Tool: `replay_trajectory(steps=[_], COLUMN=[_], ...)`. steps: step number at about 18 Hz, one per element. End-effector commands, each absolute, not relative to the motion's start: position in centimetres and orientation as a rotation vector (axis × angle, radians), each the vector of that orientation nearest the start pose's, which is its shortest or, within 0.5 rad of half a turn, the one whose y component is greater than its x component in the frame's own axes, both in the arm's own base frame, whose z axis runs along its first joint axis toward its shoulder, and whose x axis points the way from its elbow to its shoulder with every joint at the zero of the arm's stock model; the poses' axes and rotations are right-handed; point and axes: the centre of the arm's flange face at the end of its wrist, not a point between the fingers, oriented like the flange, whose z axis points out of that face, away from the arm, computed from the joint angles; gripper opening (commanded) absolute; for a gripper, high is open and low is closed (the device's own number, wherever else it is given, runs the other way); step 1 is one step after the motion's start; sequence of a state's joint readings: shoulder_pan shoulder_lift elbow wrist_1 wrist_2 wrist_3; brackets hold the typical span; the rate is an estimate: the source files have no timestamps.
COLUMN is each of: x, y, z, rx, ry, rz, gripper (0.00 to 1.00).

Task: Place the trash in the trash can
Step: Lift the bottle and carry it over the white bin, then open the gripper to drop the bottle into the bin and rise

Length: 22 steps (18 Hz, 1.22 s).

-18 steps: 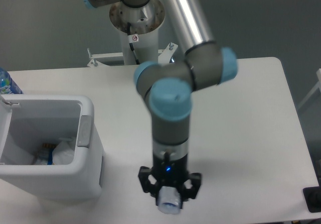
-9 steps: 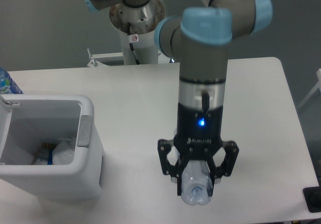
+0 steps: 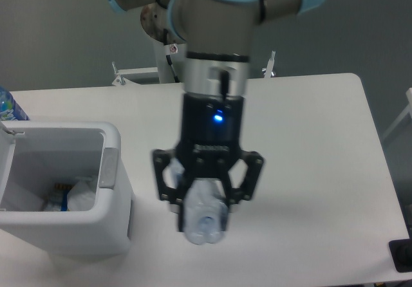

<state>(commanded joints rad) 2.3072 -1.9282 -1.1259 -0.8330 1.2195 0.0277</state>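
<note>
since half a second ago the arm has swung left across the table (image 3: pixel 309 126) and risen toward the camera, carrying the bottle (image 3: pixel 204 213) with it; a second ago the same load sat low near the front edge, about as far left as it is now.

the gripper (image 3: pixel 206 194) has its fingers closed around the slim clear bottle, which hangs with its long axis running roughly up and down, base end facing the camera (the cap end is hidden up between the fingers, so its colour cannot be checked here). the bottle looks clear of the table, though the height cannot be judged exactly.

the trash can (image 3: pixel 114 165) stands to the left of the gripper, its near wall not far from the left finger, its opening further left again. inside it, pale crumpled plastic bag (image 3: pixel 82 195) lies on the floor of the bin, so that half of the trash looks already dealt with.

what the next move seems to turn on: the bottle is right of the opening and not yet over it, so the carry has to go on leftward past the thick rim before any release. a labelled bottle (image 3: pixel 8 105) at the far left edge is no part of this.
</note>
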Motion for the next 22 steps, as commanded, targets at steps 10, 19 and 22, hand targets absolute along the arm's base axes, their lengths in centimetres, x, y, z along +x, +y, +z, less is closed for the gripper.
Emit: replay_trajectory(steps=[10,19,22], x=[-22.8,-20.0,-20.0], y=[66.1,67.1,67.0], z=[59.2,56.0,56.8], rx=[-2.224,-2.290,-2.283], ry=[-0.522,-0.489,-0.459], rz=[-0.131,-0.169,-0.151], gripper=[0.60,1.00,1.00])
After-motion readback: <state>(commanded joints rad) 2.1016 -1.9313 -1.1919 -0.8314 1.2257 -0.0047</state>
